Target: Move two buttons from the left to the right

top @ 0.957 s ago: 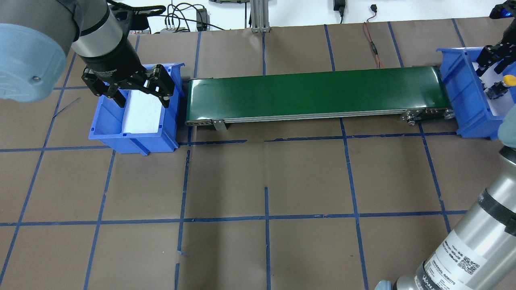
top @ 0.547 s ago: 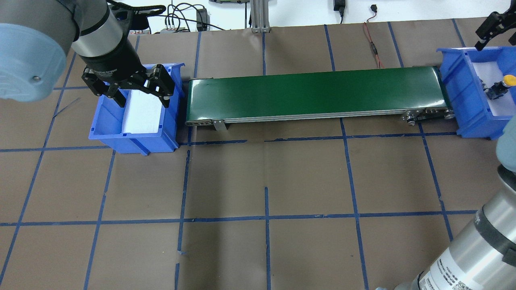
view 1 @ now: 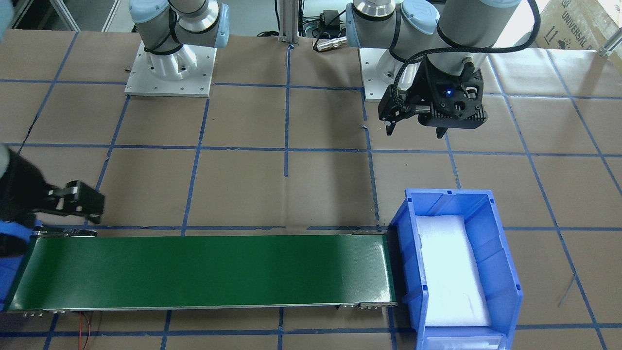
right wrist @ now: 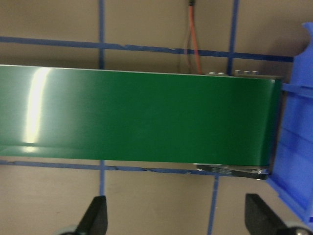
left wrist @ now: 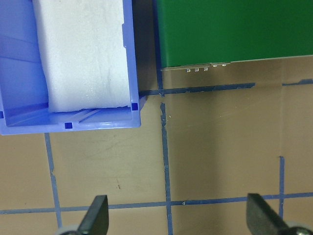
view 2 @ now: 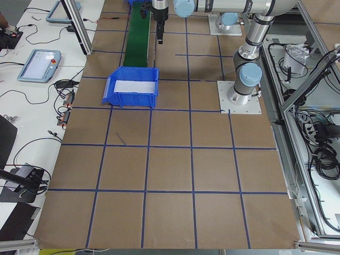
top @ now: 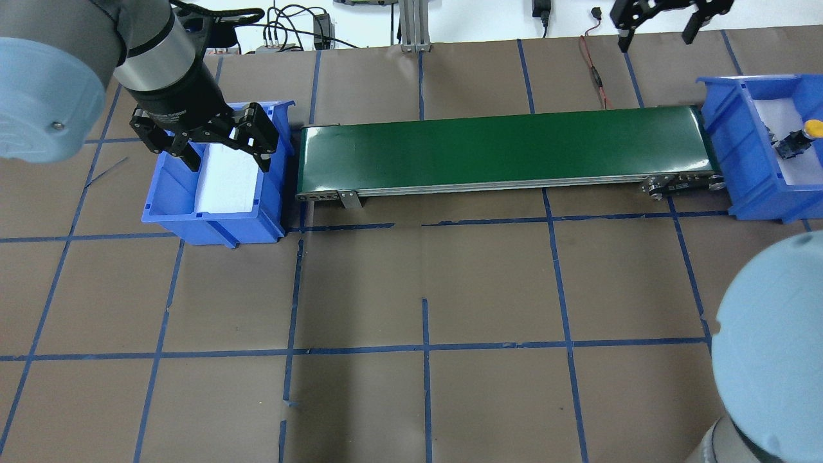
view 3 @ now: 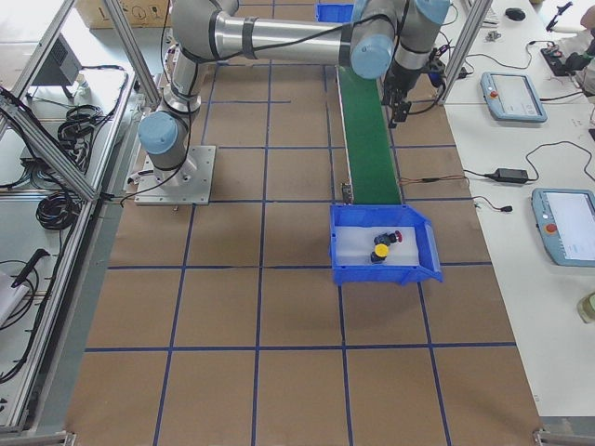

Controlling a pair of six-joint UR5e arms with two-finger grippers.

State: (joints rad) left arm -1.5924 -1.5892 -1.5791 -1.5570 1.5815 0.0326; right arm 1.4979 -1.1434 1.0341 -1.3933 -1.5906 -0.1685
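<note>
With the yellow button (view 3: 380,252) and red button (view 3: 397,237) lying in the right bin (view 3: 383,275) and the left gripper (top: 228,164) and right gripper (top: 656,35) both spread empty, your risk is the right gripper clipping the conveyor belt (top: 501,148) if it drops.

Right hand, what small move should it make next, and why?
Probably draw the right hand back toward its base and stop. It is open and empty, the green conveyor belt is bare, the left blue plastic bin holds only white foam, and the yellow-capped push-button and the red-capped push-button both lie in the right blue plastic bin.
</note>
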